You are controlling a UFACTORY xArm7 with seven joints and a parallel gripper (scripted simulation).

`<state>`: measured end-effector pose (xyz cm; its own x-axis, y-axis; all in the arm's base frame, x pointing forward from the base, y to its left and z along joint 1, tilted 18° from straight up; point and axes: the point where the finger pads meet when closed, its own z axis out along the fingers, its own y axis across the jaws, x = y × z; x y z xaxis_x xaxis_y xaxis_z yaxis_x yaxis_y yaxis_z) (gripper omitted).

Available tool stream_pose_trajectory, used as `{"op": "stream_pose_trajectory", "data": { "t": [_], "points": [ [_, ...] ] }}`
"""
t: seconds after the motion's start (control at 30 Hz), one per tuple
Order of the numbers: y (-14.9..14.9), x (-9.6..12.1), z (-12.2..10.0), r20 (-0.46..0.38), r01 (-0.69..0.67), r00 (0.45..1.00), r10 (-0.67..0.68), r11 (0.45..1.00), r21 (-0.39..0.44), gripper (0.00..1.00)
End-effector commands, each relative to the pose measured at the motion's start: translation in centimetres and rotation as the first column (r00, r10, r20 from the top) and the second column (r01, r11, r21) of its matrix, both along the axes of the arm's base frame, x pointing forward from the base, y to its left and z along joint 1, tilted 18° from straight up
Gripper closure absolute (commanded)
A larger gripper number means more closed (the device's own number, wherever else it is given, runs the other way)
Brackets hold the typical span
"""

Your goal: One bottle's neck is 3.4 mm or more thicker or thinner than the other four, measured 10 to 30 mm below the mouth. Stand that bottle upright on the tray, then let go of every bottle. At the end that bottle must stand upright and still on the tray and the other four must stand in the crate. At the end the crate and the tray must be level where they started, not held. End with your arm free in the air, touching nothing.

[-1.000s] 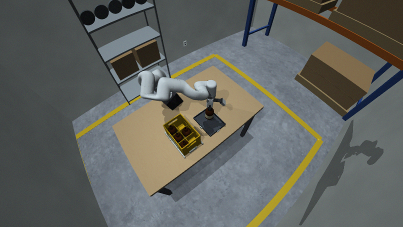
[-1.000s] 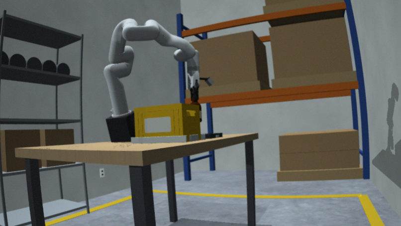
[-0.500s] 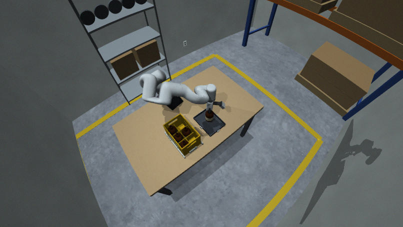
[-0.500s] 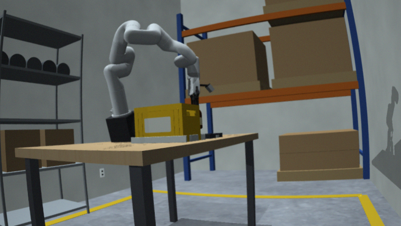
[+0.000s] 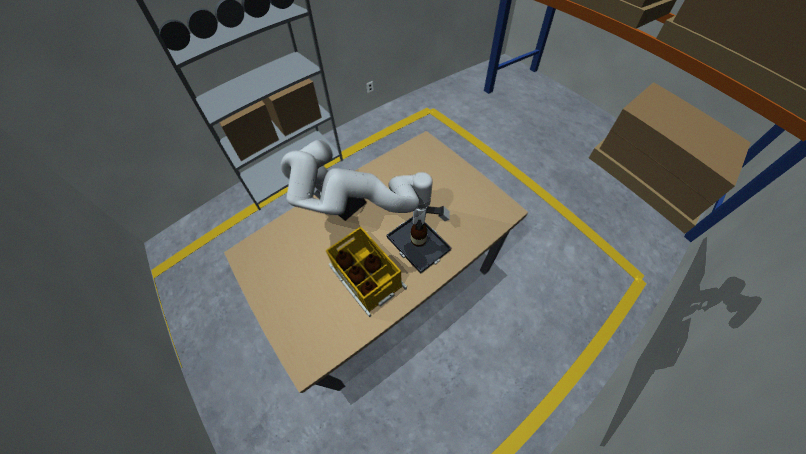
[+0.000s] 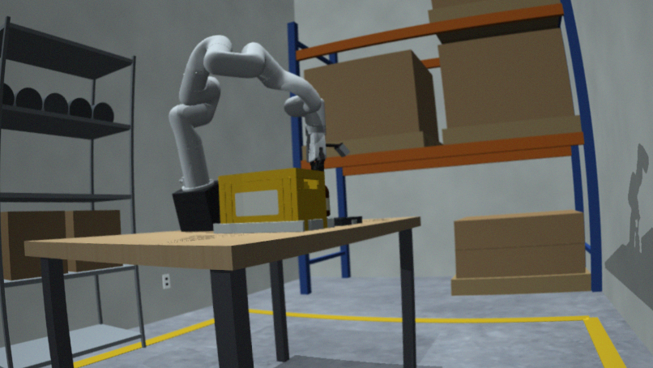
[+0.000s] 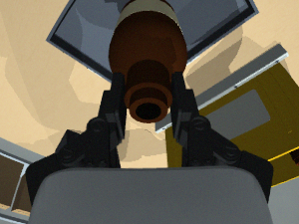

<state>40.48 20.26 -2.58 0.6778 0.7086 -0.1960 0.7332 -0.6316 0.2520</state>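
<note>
My gripper (image 5: 417, 217) (image 6: 316, 163) (image 7: 148, 87) is shut on the neck of a brown bottle (image 5: 417, 234) (image 7: 146, 38), which hangs upright below it. The bottle is over the back part of the dark tray (image 5: 434, 254) (image 6: 347, 220) (image 7: 218, 2). Its base is at or just above the tray floor; I cannot tell whether it touches. The yellow crate (image 5: 389, 280) (image 6: 269, 182) (image 7: 287, 95) stands left of the tray and holds several brown bottles (image 5: 356, 274) upright in its cells. In the exterior view the crate hides most of the held bottle.
The crate and the tray sit on a wooden table (image 5: 282, 293) (image 6: 182, 249). Grey rails (image 6: 260, 226) lie under the crate. The robot's black base (image 6: 194, 210) stands behind the crate. Shelves and cardboard boxes stand off the table.
</note>
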Motion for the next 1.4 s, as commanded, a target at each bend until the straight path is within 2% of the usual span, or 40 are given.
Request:
{"op": "stream_pose_trajectory", "data": {
  "t": [0.0,1.37],
  "points": [
    [0.12,0.12,-0.08,0.004,-0.002,1.0,0.002,1.0,0.003,1.0],
    [-0.05,0.16,-0.61,0.004,-0.002,1.0,0.002,1.0,0.003,1.0]
  ]
}}
